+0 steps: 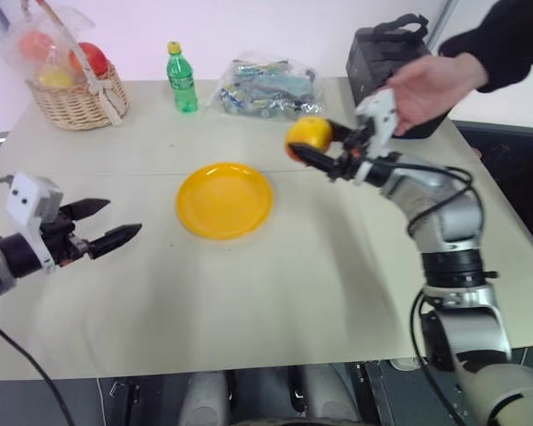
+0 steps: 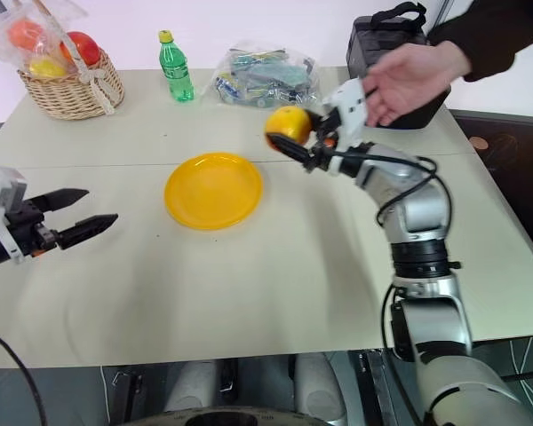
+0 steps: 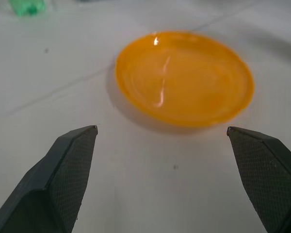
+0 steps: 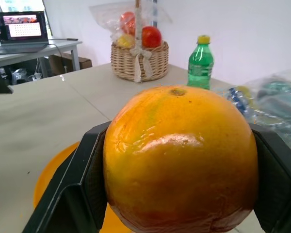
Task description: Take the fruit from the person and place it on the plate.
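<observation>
At the far left of the table [image 1: 338,293] stands a wicker basket [image 1: 75,102] of wrapped fruit, with a green bottle [image 1: 181,78] to its right. Nearer, at the left edge, the left claw [image 1: 107,226] hovers above the table with its jaws spread wide and nothing between them, pointed toward the plate [image 1: 225,200]. The plate lies empty around the middle of the table.

Up and to the right of the plate, the fruit [image 1: 309,136] is pinched in the right claw [image 2: 295,135], held in the air clear of the table. In the right wrist view the two black fingers [image 4: 70,189] press its sides, and the plate's rim shows below it. Just behind the claw, the person's hand [image 1: 431,89] hangs open, near the white housing but apart from the fruit.

The main risk, as I judge it, is the round smooth skin slipping or rolling out of a two-sided pinch during the carry. Released from too high, or over the rim, the fruit could roll off the shallow plate and across the table. The person's hand is also close enough to be brushed.
</observation>
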You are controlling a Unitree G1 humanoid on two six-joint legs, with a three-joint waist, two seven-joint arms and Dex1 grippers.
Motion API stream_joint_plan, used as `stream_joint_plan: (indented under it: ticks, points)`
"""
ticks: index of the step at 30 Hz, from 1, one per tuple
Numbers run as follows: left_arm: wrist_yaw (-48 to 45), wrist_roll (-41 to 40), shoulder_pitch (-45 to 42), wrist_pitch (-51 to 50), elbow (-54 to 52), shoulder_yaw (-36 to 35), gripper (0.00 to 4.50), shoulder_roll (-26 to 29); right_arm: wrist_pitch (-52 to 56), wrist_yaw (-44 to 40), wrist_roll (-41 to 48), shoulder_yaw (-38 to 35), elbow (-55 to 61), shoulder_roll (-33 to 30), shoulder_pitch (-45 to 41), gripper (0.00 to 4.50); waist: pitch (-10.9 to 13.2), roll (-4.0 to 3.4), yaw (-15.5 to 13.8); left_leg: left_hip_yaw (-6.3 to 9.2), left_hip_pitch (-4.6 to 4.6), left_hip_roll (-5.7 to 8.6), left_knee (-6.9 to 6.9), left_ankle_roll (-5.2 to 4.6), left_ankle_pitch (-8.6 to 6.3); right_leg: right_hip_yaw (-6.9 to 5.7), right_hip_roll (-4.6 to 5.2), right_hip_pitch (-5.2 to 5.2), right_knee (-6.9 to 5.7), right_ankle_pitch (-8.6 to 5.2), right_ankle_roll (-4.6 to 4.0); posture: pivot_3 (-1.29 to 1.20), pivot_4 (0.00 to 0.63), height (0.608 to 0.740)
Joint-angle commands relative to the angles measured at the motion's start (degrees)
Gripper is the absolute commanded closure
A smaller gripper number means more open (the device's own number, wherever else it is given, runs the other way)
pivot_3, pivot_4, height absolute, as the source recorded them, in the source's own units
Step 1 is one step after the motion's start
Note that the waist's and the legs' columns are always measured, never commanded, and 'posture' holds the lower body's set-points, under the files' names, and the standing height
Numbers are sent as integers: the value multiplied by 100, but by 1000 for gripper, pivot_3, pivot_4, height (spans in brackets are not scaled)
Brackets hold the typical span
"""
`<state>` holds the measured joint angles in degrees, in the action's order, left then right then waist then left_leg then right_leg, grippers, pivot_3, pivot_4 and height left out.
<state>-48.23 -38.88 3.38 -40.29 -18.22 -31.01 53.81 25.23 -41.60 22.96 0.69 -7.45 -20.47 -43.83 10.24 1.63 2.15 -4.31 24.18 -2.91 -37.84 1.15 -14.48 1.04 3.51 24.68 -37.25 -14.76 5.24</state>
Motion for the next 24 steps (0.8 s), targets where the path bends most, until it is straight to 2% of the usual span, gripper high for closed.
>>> stream_joint_plan:
  ticks: [1,8,17,20,24]
  points:
    - [-31,272,321,231,-171,-80,0,-16,-419,380,-375,261,-310,497,-185,1474,-1,1,24,-1,1,1,0,0,0,0,1,1,1,0,0,0,150,740]
    - [247,289,486,173,-469,-127,0,-315,-1204,592,-1070,682,-1409,1145,-324,1474,-1,2,20,2,9,3,0,2,1,-2,8,4,1,1,0,0,150,740]
    - [429,231,470,65,-697,-141,0,-472,-1403,456,-1231,686,-1839,1339,-381,1474,-1,2,40,2,9,2,2,2,0,-2,7,6,0,1,0,0,150,740]
    - [448,218,460,63,-692,-139,0,-482,-1358,420,-1193,631,-1788,1368,-355,23,-1,2,41,2,9,2,2,2,0,-2,7,6,1,1,0,0,150,740]
    - [473,213,425,81,-674,-96,0,-487,-1304,373,-1138,582,-1670,1381,-333,23,-1,2,41,3,9,2,2,2,0,-2,7,6,0,1,0,0,150,740]
